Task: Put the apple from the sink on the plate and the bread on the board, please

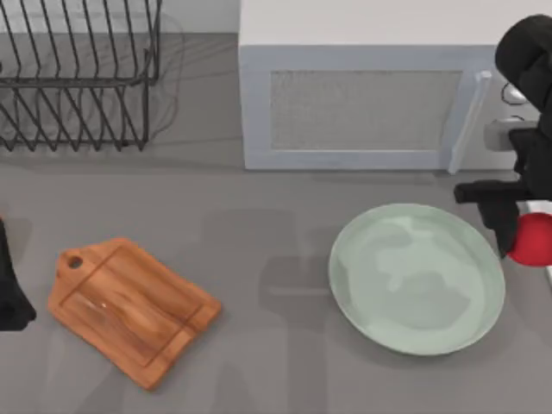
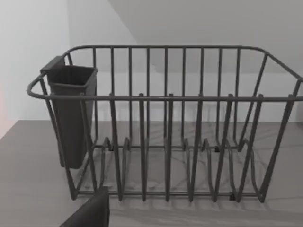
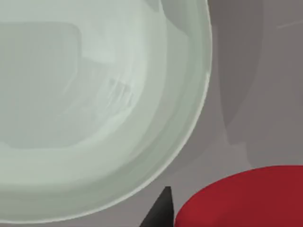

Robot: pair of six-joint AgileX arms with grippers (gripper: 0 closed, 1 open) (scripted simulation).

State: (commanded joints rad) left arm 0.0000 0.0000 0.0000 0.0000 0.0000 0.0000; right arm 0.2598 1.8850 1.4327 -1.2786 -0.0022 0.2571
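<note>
Since the apple (image 1: 533, 239) is already pinched in the right tool (image 1: 517, 237) and hanging just off the plate's right rim, this looks like the carry leg of the job, not the pickup. Biggest thing around is the worktop (image 1: 276, 216), with a microwave (image 1: 362, 95) sitting just behind the right tool. The plate (image 1: 417, 278) is right beside that tool toward the middle, bare and ready, so I'd guess the arm just has to slide inward and lower before letting go. The dish rack (image 1: 78, 73) is well away at the far corner, across from the parked left tool (image 1: 10, 289), whose wrist cam just stares at it; can't tell its finger state. The board (image 1: 129, 306) lies just beside that left tool, nothing on it, angled with its handle pointing away. Bread isn't anywhere I can spot, so that half is untouched.
</note>
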